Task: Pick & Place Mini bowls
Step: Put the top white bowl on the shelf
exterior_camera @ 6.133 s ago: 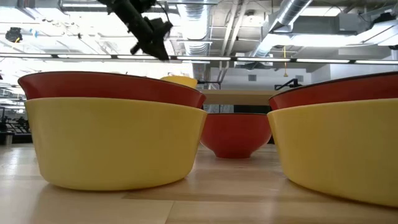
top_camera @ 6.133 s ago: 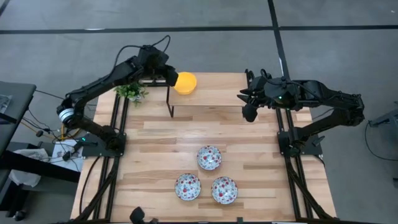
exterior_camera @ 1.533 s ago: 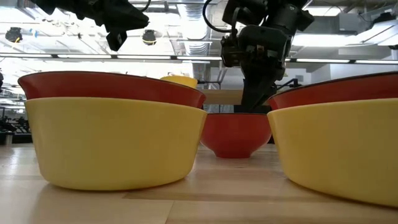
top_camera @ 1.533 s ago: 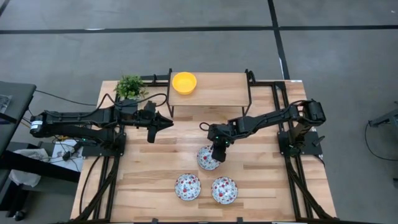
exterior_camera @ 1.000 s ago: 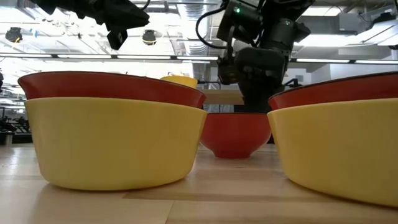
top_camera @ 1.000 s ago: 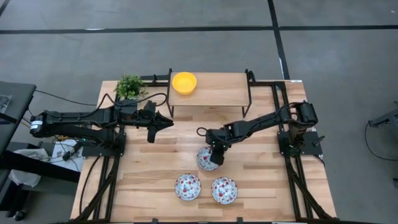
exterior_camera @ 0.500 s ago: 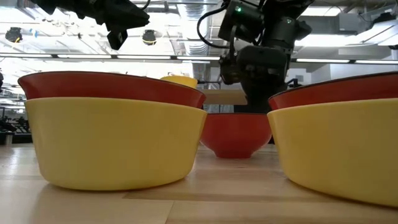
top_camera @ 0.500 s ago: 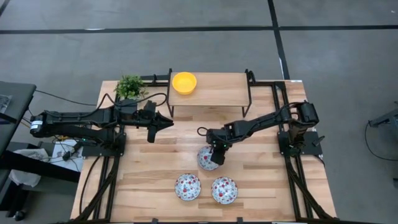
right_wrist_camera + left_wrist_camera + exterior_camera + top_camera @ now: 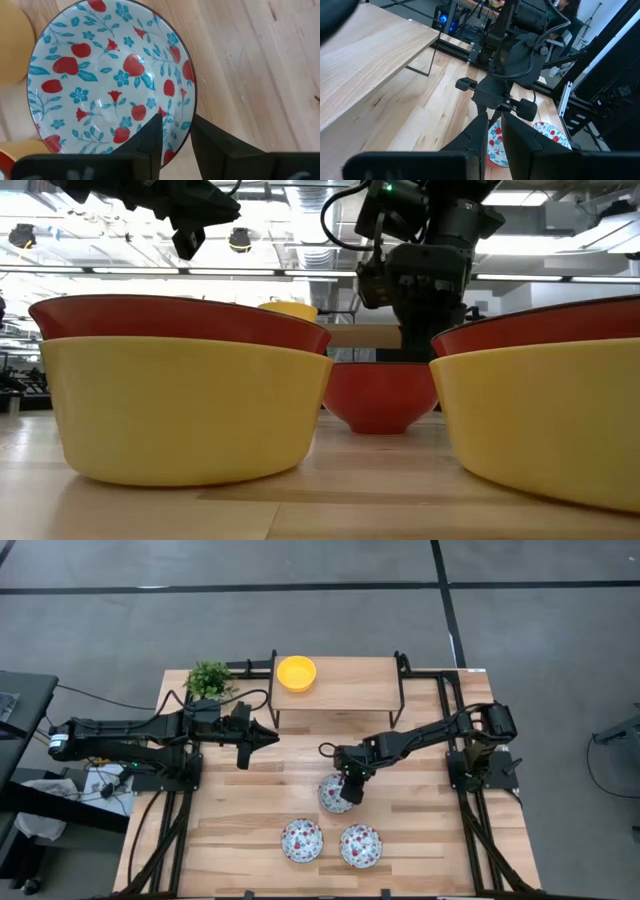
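Floral mini bowl rim between right gripper fingers

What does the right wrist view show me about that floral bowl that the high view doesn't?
Only the right wrist view shows the right gripper fingers straddling the floral bowl rim, one inside, one outside. Only the high view shows the left gripper waiting apart, the yellow bowl on the raised shelf, the potted plant and two more floral bowls. Both show the right gripper at that bowl on the wooden table.
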`<state>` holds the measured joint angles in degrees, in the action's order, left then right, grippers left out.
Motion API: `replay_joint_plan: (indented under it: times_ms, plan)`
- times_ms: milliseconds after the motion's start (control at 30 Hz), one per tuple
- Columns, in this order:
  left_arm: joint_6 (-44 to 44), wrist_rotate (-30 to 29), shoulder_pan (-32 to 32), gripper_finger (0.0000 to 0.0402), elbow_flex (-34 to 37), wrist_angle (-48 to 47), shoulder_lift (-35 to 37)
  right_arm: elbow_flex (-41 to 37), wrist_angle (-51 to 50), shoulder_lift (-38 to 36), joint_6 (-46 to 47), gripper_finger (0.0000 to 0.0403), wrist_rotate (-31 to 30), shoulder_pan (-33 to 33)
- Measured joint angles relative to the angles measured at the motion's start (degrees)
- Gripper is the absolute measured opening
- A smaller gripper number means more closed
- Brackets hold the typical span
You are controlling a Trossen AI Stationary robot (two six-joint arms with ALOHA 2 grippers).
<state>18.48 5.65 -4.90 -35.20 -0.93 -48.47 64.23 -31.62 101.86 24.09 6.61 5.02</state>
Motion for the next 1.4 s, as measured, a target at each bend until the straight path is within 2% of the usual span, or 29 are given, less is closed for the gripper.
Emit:
replay_joint_plan:
  times_ms: [600, 733, 900, 1400]
  plan:
    - [0.0, 0.0, 0.0, 0.0053, 0.0, 0.0, 0.0, 2.4, -2.8, 0.0, -0.5, 0.0086, -0.8, 0.0]
    - [0.0, 0.0, 0.0, 0.0053, 0.0, 0.0, 0.0, 2.4, -2.9, 0.0, -0.5, 0.0064, -2.1, 0.0]
    - [0.0, 0.0, 0.0, 0.0053, 0.0, 0.0, 0.0, 2.5, -3.1, 0.0, -0.5, 0.0008, -2.0, -0.4]
    - [0.0, 0.0, 0.0, 0.0053, 0.0, 0.0, 0.0, 3.5, -6.1, 0.0, 0.7, 0.0002, 2.1, -2.1]
